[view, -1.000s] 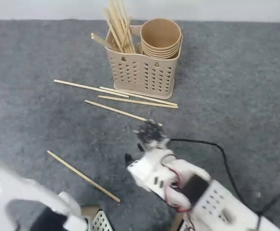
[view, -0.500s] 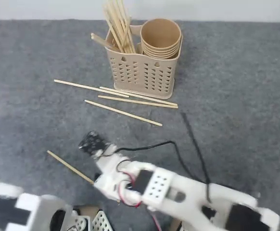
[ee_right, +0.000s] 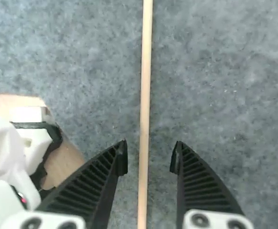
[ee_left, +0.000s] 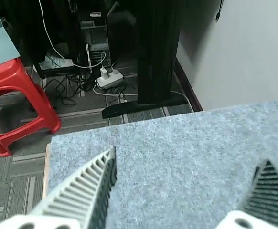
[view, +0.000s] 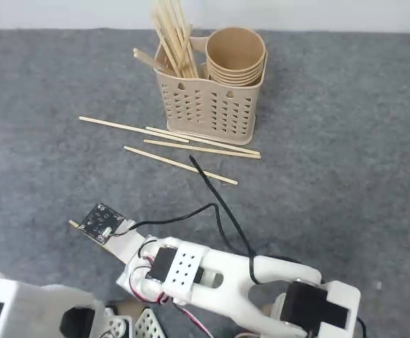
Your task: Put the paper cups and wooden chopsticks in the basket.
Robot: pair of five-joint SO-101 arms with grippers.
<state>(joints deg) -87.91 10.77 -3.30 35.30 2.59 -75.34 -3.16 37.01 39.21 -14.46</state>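
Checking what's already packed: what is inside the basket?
The basket holds a nested stack of paper cups on one side and a bundle of wooden chopsticks standing beside it. The basket's walls cover their lower parts, so its bottom cannot be seen.

cups (view: 235,51) stacked in basket (view: 212,109), chopsticks (view: 180,165) loose

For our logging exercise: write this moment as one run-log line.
right gripper: open, astride lone chopstick on mat | left gripper: open, empty | basket: holds cups, chopstick bundle | four loose chopsticks before basket
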